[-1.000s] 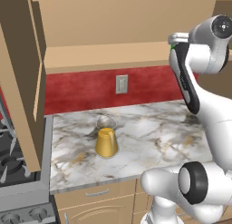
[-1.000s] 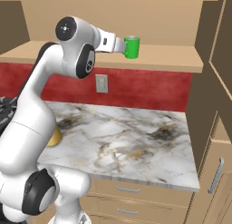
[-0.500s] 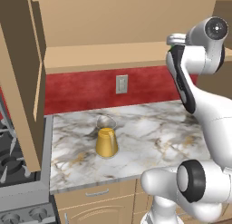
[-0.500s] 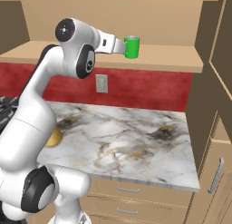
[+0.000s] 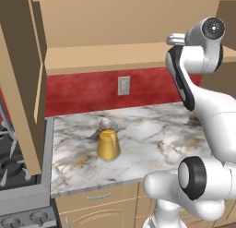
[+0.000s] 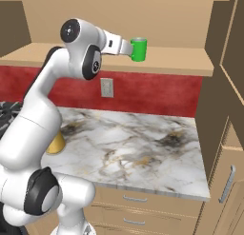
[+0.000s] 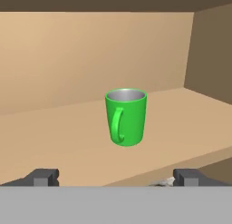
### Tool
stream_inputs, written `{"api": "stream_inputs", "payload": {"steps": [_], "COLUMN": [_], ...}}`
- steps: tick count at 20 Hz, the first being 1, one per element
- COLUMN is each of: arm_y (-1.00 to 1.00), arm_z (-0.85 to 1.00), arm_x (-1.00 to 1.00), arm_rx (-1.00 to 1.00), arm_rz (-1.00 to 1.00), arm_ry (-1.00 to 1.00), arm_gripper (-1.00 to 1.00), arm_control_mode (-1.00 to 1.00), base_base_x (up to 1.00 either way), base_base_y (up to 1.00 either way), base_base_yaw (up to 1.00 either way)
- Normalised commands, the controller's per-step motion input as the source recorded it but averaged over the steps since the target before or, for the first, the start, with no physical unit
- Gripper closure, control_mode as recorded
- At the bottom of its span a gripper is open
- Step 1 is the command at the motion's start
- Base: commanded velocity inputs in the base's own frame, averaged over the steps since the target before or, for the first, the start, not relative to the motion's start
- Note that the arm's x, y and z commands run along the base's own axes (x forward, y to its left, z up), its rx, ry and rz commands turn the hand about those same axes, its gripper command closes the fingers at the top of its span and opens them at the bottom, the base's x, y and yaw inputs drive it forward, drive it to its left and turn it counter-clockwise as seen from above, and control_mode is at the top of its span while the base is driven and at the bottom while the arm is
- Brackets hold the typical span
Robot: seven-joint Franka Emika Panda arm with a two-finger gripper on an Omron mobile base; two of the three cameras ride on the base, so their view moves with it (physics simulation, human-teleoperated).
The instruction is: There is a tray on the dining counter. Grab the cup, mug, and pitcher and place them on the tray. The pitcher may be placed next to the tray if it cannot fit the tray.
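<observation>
Gripper (image 7: 116,177) is wide open, nothing in it, pointing straight at the mug (image 7: 126,117) w/ a clear gap between the tips and the mug. The green mug sits upright on the wooden shelf (image 7: 54,137), handle turned toward the gripper, near the shelf's front edge. In the right base view the hand is up at shelf height, just beside the mug (image 6: 138,49). Well below the shelf, the pitcher (image 5: 108,141) stands upright on the marble counter (image 5: 152,144), under the red backsplash (image 5: 83,91) and the wall outlet (image 5: 123,85).
</observation>
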Motion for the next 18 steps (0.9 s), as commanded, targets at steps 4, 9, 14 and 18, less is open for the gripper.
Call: {"api": "stream_inputs", "payload": {"steps": [4,9,14,18], "arm_y": [-0.01,-0.07,-0.10,-0.08], "arm_z": [-0.04,-0.08,-0.12,-0.13], "arm_x": [0.10,0.13,0.14,0.19], "arm_rx": [0.00,0.00,0.00,0.00], "arm_rz": [0.00,0.00,0.00,0.00], "arm_ry": [0.00,0.00,0.00,0.00], "arm_gripper": [-1.00,-1.00,-1.00,-1.00], "arm_control_mode": [-1.00,-1.00,-1.00,-1.00], "base_base_x": [0.00,0.00,0.00,0.00], "base_base_y": [0.00,0.00,0.00,0.00], "base_base_yaw": [0.00,0.00,0.00,0.00]}}
